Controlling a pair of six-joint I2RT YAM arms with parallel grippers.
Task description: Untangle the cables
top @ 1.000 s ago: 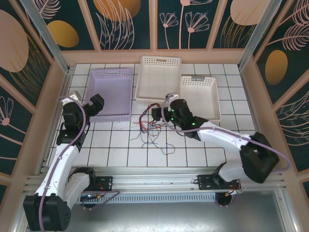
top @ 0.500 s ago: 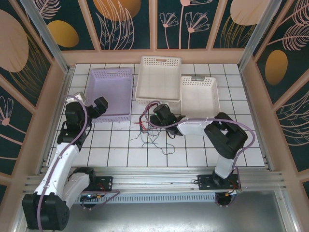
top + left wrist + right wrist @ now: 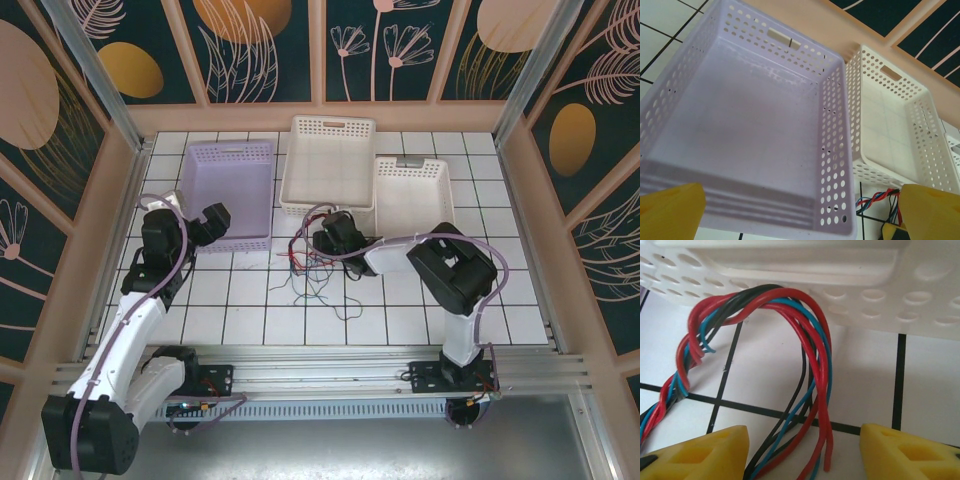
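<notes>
The cables (image 3: 303,258) are thin red, blue and black wires, tangled on the tiles just in front of the middle white basket. Loose strands trail toward the near edge. My right gripper (image 3: 322,238) is low over the top of the tangle. In the right wrist view its yellow fingers (image 3: 705,452) stand apart, with a loop of red, blue and black cables (image 3: 807,355) between them, touching neither. My left gripper (image 3: 211,221) hangs open at the lilac basket's front corner, holding nothing. In the left wrist view, twisted cables (image 3: 879,198) show at the lower right.
A lilac basket (image 3: 226,152) stands at the back left. A white basket (image 3: 330,128) is in the middle and another white basket (image 3: 412,236) sits at the right. The middle basket's perforated wall (image 3: 840,285) is right behind the cable loop.
The right arm has folded in, bringing its gripper down onto the tangle, and its jaws have narrowed. The left gripper has drifted slightly right.
</notes>
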